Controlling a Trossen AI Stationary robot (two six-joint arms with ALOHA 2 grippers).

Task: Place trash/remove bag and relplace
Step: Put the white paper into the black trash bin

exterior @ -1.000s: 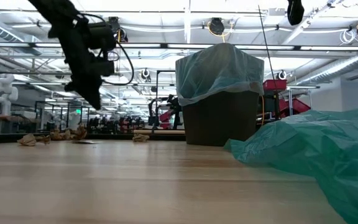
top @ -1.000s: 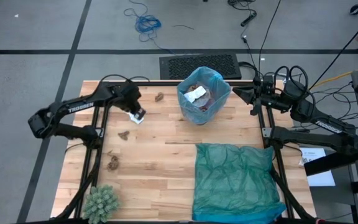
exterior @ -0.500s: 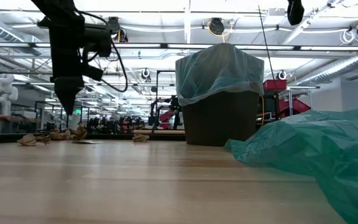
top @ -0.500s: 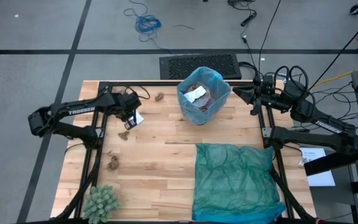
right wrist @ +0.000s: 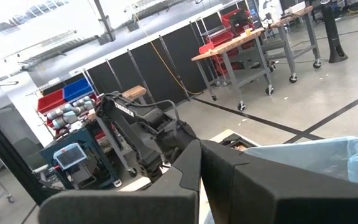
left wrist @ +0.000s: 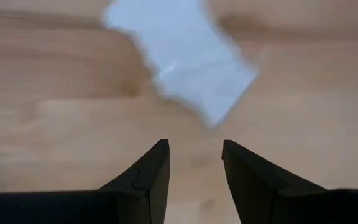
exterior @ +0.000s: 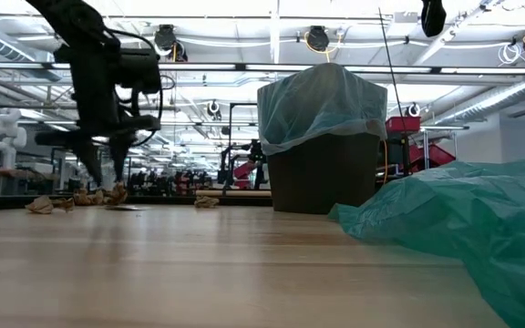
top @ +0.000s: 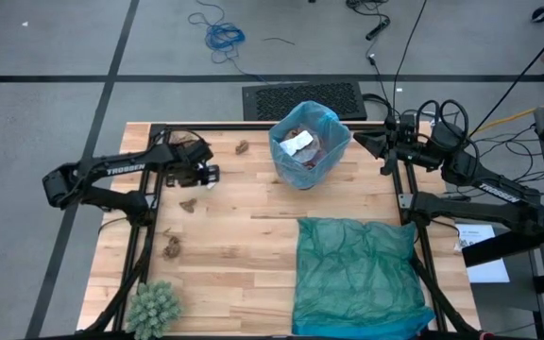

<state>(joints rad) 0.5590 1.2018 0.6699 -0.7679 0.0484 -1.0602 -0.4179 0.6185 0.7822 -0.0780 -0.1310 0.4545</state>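
Just open left fingers [left wrist: 163, 163] over white scrap [left wrist: 182, 59]

From over the left arm's wrist, the left gripper [left wrist: 194, 155] has its two dark fingers [left wrist: 148, 174] spread apart, pointing down at the wooden table top [left wrist: 55, 124]. A white paper scrap [left wrist: 182, 59] lies flat on the boards just beyond the fingertips, not touching either of them. Its edges look ragged and it sits a little askew to the wood grain, with bare wood showing in the gap between the fingers.
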